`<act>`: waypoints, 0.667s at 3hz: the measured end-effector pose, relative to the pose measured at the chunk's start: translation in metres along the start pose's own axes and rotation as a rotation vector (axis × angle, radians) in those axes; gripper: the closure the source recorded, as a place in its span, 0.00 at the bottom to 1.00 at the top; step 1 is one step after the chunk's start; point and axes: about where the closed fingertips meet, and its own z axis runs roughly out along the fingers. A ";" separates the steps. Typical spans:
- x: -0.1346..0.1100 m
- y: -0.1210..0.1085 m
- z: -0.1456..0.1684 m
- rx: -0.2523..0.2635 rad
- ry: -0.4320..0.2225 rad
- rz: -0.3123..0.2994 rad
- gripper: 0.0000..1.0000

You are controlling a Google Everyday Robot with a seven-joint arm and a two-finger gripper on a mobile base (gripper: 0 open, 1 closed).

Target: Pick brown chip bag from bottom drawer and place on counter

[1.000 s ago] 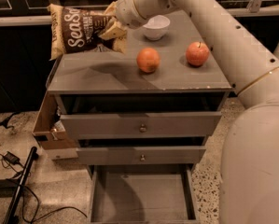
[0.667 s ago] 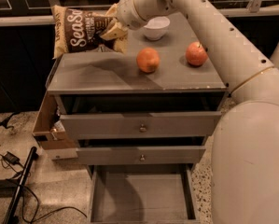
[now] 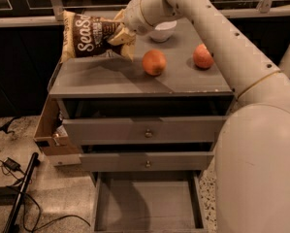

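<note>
The brown chip bag (image 3: 88,37), dark brown with cream ends and white "Sea Salt" lettering, hangs tilted over the far left of the counter (image 3: 110,79). My gripper (image 3: 119,34) is shut on the bag's right end and holds it just above the grey top. The white arm reaches in from the right across the counter. The bottom drawer (image 3: 147,203) is pulled out at the bottom of the view, a plain grey box with a bare floor.
Two orange fruits (image 3: 154,62) (image 3: 203,56) and a white bowl (image 3: 162,31) sit on the counter right of the bag. Two knobbed drawer fronts (image 3: 147,130) stand slightly open. A cardboard box (image 3: 52,132) sits at the cabinet's left; cables (image 3: 13,166) lie on the floor.
The bag and gripper have shifted slightly right and lower toward the counter's surface. Nothing else has moved.
</note>
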 end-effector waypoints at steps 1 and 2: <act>0.017 0.008 0.007 -0.010 0.017 0.033 1.00; 0.027 0.015 0.011 -0.018 0.023 0.054 1.00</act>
